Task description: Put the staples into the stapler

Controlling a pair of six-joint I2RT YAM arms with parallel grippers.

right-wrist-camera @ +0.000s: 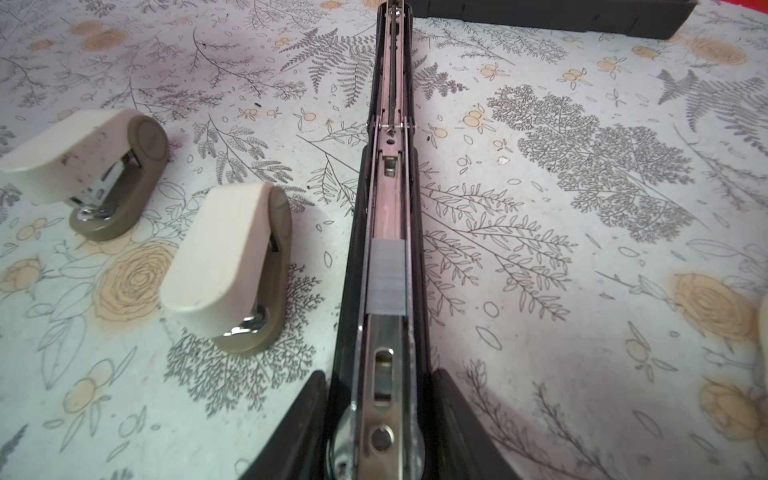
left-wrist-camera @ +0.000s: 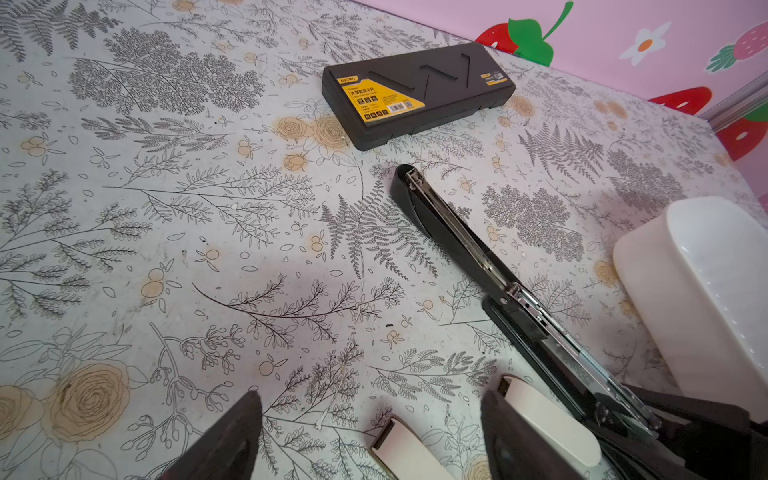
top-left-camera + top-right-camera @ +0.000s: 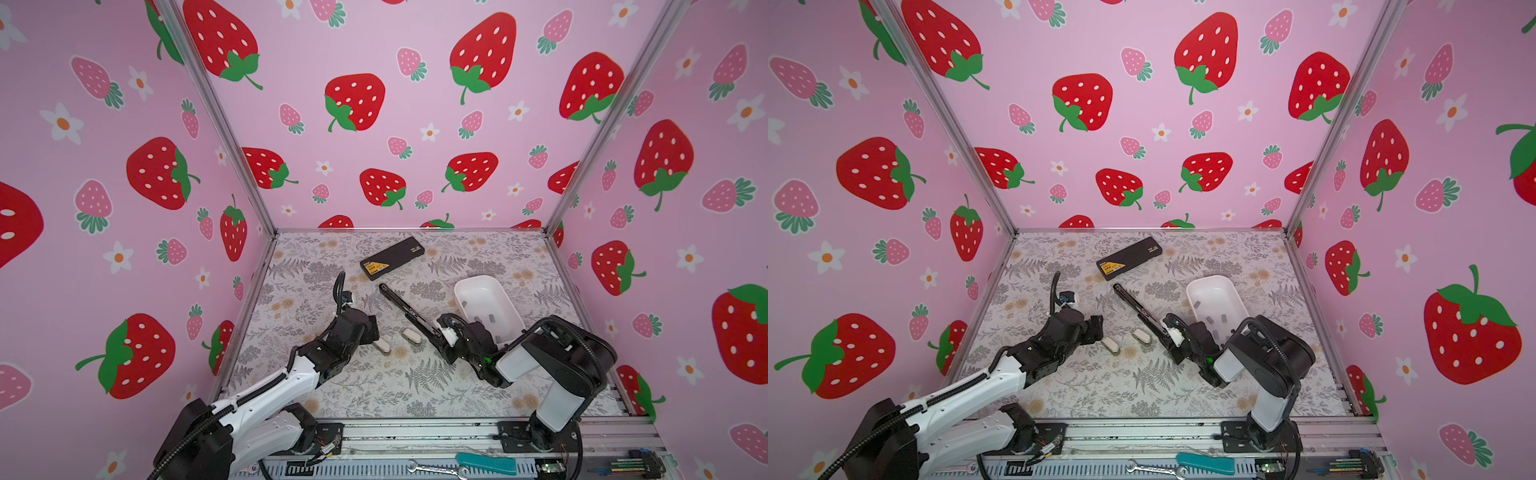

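apparently 1 strip of staples (image 1: 386, 276) already sits in the rail of the opened stapler (image 3: 405, 308) at lower centre of both top views, right jaws flanking its near end, grip impossible to tell, left jaws open and empty, so next likely comes folding it shut.

clear: front mat (image 3: 374, 390) | obstacles: 2 small staplers (image 3: 411, 335), black stapler (image 3: 399, 303), white tray (image 3: 482, 293)

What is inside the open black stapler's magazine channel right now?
One grey staple strip lies midway along the black stapler's metal channel; the channel beyond it looks bare. The nearest end, gripped by the right tool, runs out of frame, unseen.
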